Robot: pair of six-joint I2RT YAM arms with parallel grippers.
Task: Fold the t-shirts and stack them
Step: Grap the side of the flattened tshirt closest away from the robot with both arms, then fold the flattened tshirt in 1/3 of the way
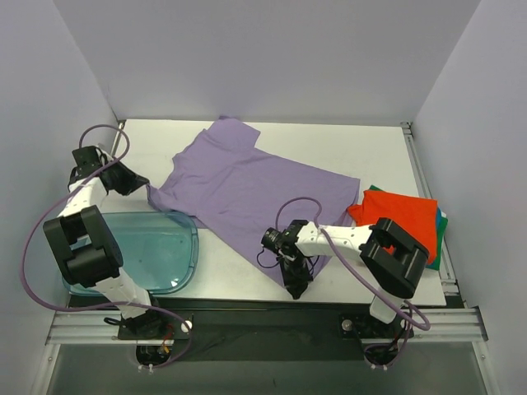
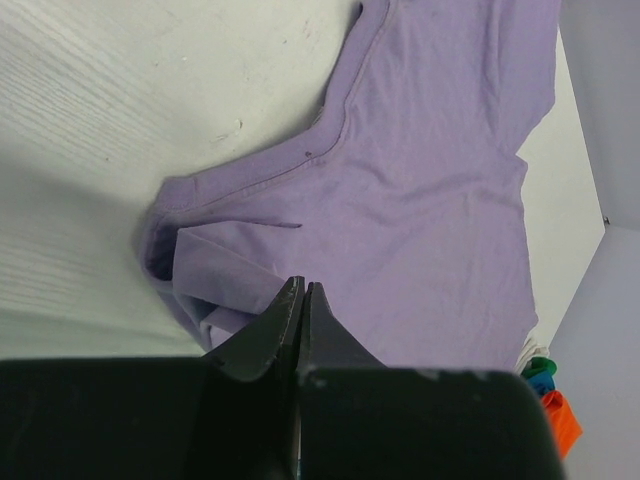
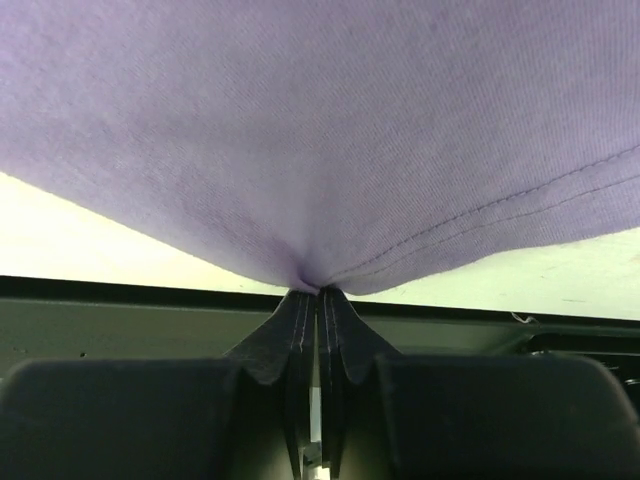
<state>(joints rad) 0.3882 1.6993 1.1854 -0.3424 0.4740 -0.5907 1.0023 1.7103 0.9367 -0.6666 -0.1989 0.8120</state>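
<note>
At the near edge of the white table (image 1: 230, 284): right gripper (image 3: 318, 293) pinched the hem of the plain lavender-purple cloth t-shirt (image 1: 247, 185), spread across mid-table.
Left gripper (image 2: 301, 292): jaws pressed together at a bunched sleeve; whether cloth was caught was unclear.
Slip risk: the thin hem pinch might pull free when lifted.
Snag risk: dragged cloth might catch the translucent blue plastic tray (image 1: 185, 259).

Left arm (image 1: 86, 197), right arm (image 1: 342, 237): white links, boxy black joints, black bases. Purple cable (image 1: 24, 251) loops along each. Left gripper (image 2: 304, 287), right gripper (image 3: 320, 293): matte black, tapered fingers, blocky black body.
</note>
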